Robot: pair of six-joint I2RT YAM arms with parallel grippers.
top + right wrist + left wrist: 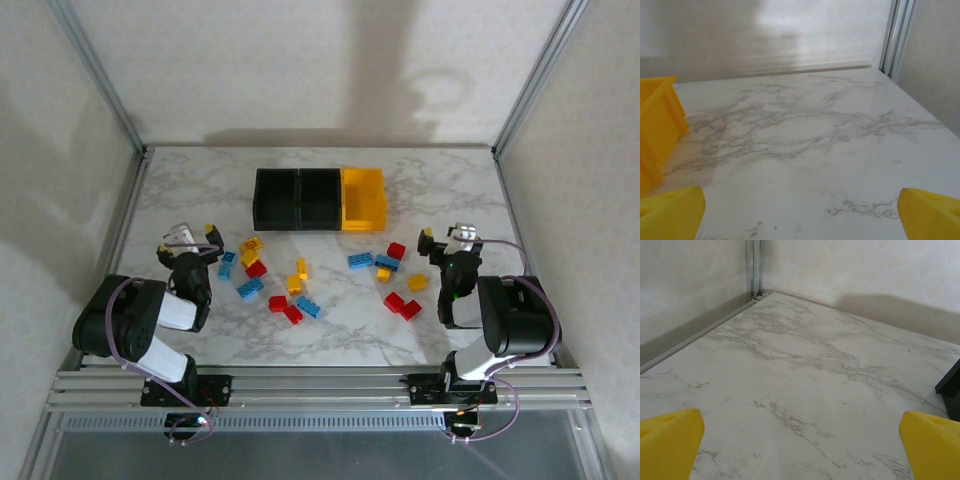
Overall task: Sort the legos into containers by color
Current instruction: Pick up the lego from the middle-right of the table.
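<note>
bare table (450, 200) flanks scattered legos (294, 284)

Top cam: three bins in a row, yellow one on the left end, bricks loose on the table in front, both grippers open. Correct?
One slip: the yellow bin is at the right end of the row, beside the two black bins; the top view shows it. The rest holds: bricks loose on the table in front, left gripper and right gripper open.
</note>
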